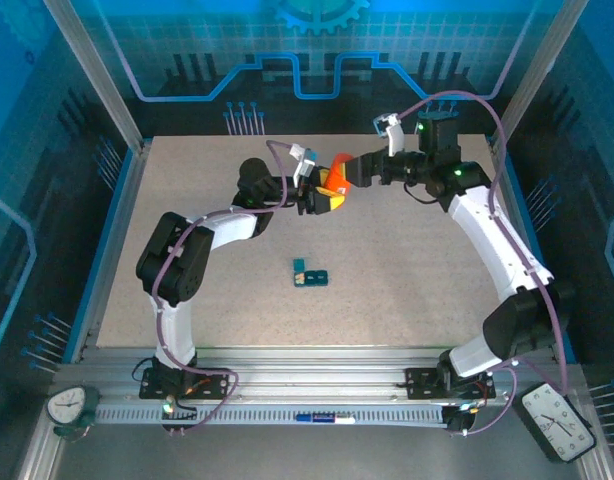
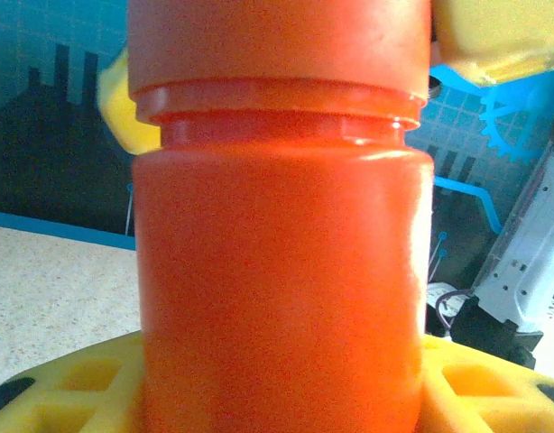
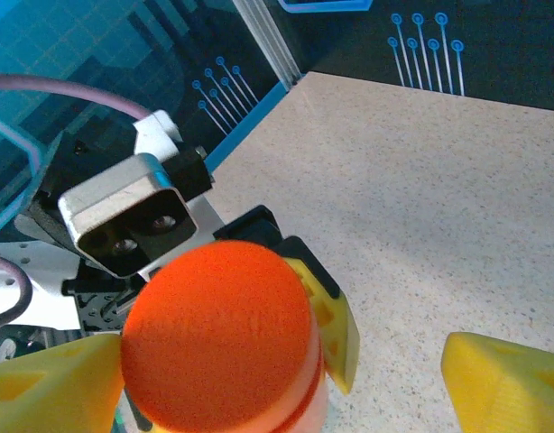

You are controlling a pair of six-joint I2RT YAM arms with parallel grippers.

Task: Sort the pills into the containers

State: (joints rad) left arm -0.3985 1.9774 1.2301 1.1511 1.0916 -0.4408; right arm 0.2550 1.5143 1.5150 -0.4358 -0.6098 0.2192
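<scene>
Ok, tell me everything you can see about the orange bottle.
The orange bottle is a glossy, opaque plastic cylinder with a ridged neck and a matching orange cap on top. It is held roughly upright above the table, its body clamped between the yellow fingers of the left end effector. The right end effector straddles the cap, one finger close beside it, the other standing apart. Its contents cannot be seen.
</scene>
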